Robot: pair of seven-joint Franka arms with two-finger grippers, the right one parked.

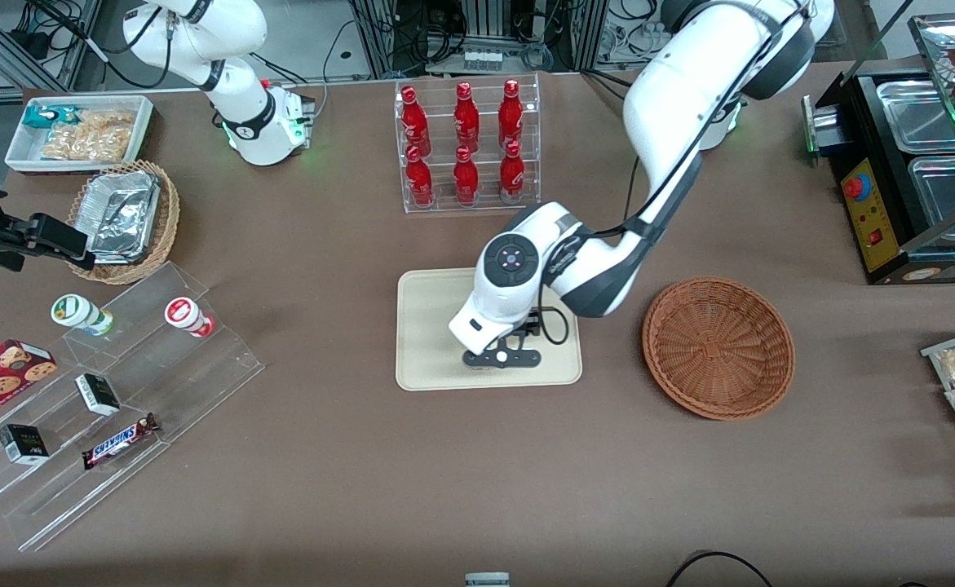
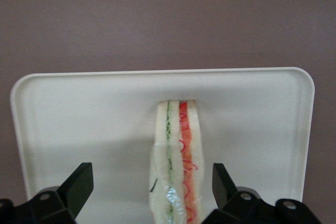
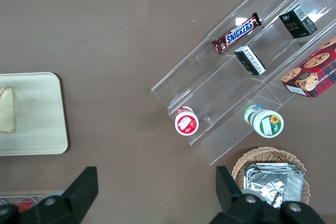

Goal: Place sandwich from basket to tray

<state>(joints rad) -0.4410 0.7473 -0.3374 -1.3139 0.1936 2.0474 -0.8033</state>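
Front view: the basket (image 1: 718, 348) at centre right sits empty, so the transfer is not yet made. The left arm bends down over the tray (image 1: 428, 326) at frame centre, claw (image 1: 501, 357) pointing at it.

Left wrist view: the sandwich (image 2: 176, 161) rests on the tray (image 2: 79, 119), fingers (image 2: 79, 184) spread, clear of it.

Right wrist view: sandwich (image 3: 7, 109) on tray (image 3: 39, 114), left edge.

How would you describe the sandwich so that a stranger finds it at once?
Find the cream tray in the table's middle, nearer the front camera than the rack of red bottles. The open gripper hangs over it, straddling the sandwich that lies on the tray. It is a pale bread wedge with green and red filling stripes.
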